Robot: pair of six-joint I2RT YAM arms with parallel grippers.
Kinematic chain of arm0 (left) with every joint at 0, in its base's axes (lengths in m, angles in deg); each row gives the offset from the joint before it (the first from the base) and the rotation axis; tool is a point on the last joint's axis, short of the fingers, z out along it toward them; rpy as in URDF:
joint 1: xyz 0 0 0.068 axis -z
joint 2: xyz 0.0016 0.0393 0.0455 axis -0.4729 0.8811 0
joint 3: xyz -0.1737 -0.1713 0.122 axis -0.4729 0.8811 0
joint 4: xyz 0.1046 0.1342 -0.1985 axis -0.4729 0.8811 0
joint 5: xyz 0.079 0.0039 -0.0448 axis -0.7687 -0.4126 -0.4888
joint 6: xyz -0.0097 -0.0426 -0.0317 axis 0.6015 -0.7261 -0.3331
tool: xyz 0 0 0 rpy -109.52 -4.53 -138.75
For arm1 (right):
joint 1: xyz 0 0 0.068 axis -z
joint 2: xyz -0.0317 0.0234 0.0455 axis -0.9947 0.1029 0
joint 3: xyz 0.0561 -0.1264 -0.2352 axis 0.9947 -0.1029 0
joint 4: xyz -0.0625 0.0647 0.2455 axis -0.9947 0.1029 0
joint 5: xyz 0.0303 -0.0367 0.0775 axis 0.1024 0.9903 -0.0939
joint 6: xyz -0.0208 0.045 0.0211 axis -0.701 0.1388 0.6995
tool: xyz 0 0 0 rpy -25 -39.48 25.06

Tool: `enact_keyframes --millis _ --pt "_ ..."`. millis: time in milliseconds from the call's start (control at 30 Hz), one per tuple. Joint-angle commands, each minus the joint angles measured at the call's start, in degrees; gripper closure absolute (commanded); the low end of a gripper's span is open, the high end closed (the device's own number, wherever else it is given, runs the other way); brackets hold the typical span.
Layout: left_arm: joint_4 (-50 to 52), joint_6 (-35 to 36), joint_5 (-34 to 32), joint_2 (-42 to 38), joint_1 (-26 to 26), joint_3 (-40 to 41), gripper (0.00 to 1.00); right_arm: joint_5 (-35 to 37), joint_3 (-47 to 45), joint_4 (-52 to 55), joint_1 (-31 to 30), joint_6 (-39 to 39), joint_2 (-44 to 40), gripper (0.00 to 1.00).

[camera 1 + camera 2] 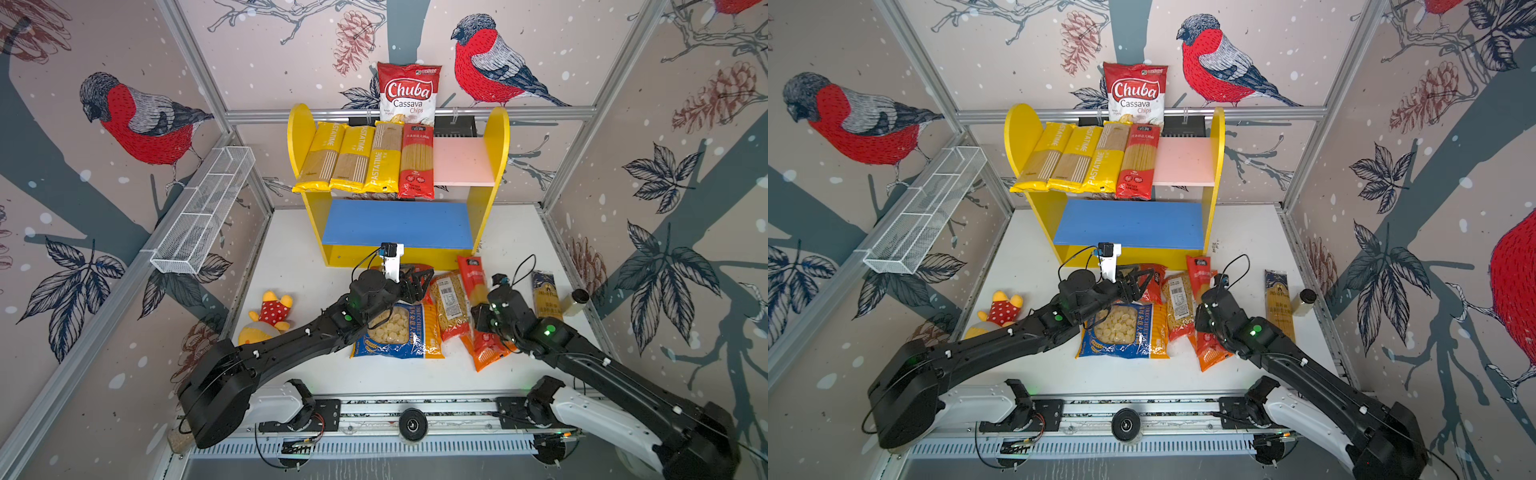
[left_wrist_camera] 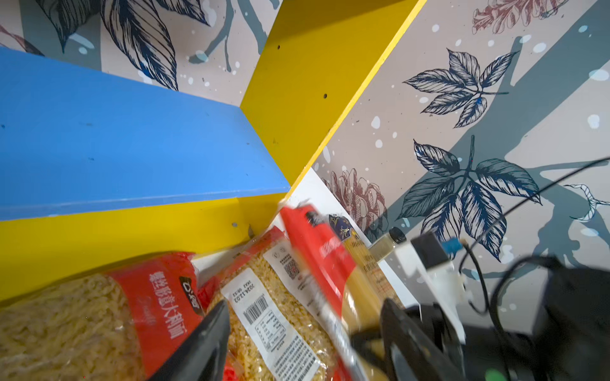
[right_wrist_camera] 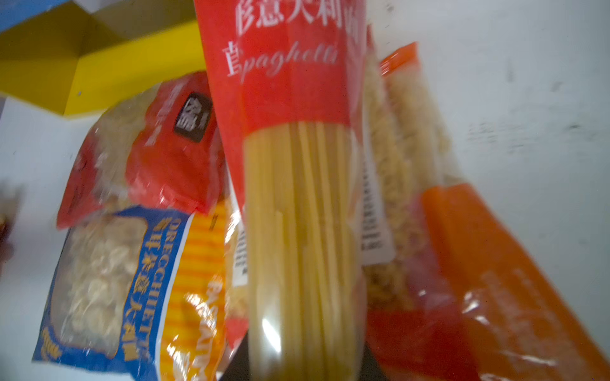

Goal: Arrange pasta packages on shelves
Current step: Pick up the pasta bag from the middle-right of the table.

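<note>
The step in hand looks like lifting one more long pack for the rack. The right gripper (image 3: 303, 363) has its jaws closed on the lower end of a red spaghetti pack (image 3: 297, 165); in a top view this pack (image 1: 473, 278) stands tilted in front of the yellow rack (image 1: 496, 137), its top end leaning toward the rack's right foot. On the rack's pink board (image 1: 463, 162), three yellow PASTATIME packs (image 1: 351, 160) and another red pack (image 1: 415, 162) already lie side by side, and only the right part of the board is bare. The blue board (image 1: 395, 222) below holds nothing.

I think the next move needs the pack raised above the pink board and laid flat in that free part.

The left arm reaches forward low, and the left gripper (image 2: 303, 336) hovers with jaws wide apart and empty over the short-pasta bags (image 2: 270, 297) lying just before the rack. The right arm bends at the wrist, so its gripper points toward the rack.
</note>
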Motion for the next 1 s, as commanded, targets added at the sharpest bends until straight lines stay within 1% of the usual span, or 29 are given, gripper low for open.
enact_keyframes --millis 0,133,233,333,433,667,800,867,967 --pt "-4.7 -3.5 2.3 0.0 -0.1 1.1 0.28 10.3 -0.6 -9.3 -6.9 2.4 -1.7 0.85" --pt "-7.3 -7.0 4.3 0.6 -0.2 2.9 0.25 15.1 -0.3 -15.3 -13.4 0.3 -1.3 0.85" --pt "-9.7 -11.2 6.4 0.6 -1.9 4.4 0.22 16.1 1.7 -20.6 -15.2 -4.3 1.1 0.83" --pt "-16.3 -15.8 10.5 0.1 -5.1 6.6 0.16 16.3 4.1 -25.0 -16.4 -9.4 4.7 0.83" --pt "-18.1 -15.8 12.5 0.3 -6.0 6.1 0.15 14.8 6.6 -28.2 -17.1 -12.6 8.1 0.82" --pt "-22.5 -16.8 15.0 3.1 -6.4 5.7 0.2 12.9 9.6 -34.3 -19.8 -15.8 12.4 0.8" --pt "-25.7 -17.5 16.7 4.8 -7.4 5.2 0.26 12.5 10.1 -37.5 -21.2 -17.4 13.8 0.77" --pt "-27.7 -18.0 17.8 5.4 -7.7 4.9 0.31 12.2 10.6 -37.7 -21.4 -17.9 14.9 0.75" --pt "-27.8 -17.7 18.8 5.8 -8.0 4.2 0.45 12.9 11.2 -37.4 -21.5 -18.4 16.8 0.7"
